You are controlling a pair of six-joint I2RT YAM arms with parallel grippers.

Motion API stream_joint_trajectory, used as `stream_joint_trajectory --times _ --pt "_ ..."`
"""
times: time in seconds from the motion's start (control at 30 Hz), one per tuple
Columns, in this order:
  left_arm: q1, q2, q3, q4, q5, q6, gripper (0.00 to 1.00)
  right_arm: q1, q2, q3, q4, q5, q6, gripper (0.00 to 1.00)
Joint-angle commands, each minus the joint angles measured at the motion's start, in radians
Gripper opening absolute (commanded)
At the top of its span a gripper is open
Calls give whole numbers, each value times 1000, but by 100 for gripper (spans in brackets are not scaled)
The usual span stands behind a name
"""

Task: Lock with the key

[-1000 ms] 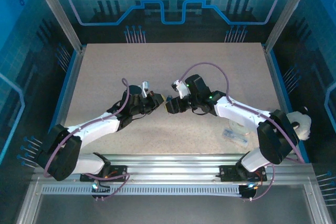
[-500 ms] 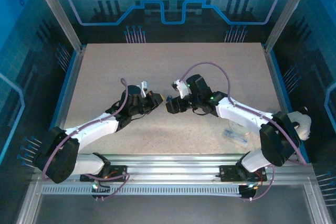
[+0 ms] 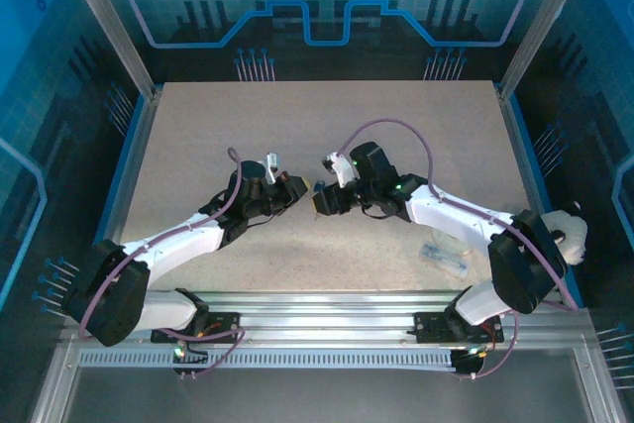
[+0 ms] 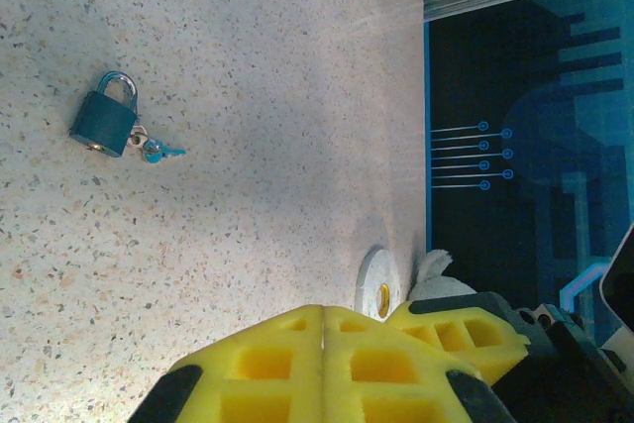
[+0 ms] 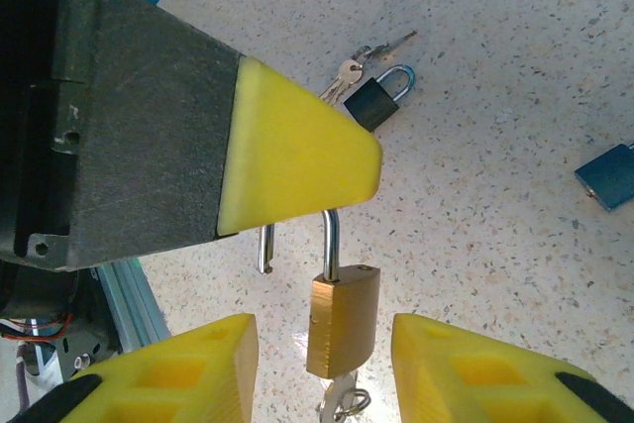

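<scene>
A brass padlock (image 5: 342,319) hangs by its open shackle (image 5: 330,240) from my left gripper (image 3: 301,188), whose yellow finger (image 5: 297,151) is shut on the shackle's top. One shackle leg (image 5: 264,250) is out of the body. A key (image 5: 342,405) sticks out of the body's underside. My right gripper (image 5: 322,375) is open, with a yellow finger on each side of the brass body and not touching it. In the left wrist view my own fingers (image 4: 277,369) are pressed together and hide the padlock. In the top view both grippers meet at mid-table, the right gripper (image 3: 321,200) facing the left.
A dark padlock (image 5: 376,98) with keys and a blue padlock (image 5: 606,175) lie on the speckled table beyond. A teal padlock (image 4: 104,124) with a blue key lies to one side. A white tape roll (image 4: 374,284) and a clear plastic item (image 3: 446,255) sit near the right arm.
Hardly anything differs. The right gripper has edged a little toward the left one, and the left arm holds still.
</scene>
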Motion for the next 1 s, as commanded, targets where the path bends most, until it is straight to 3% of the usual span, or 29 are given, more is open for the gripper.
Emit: stream_joint_trajectory --times 0.0,0.97 --pt "7 -27 19 12 -2 26 0 18 22 3 22 -26 4 38" --pt "7 -46 12 12 3 36 0 23 51 17 19 -20 13 23"
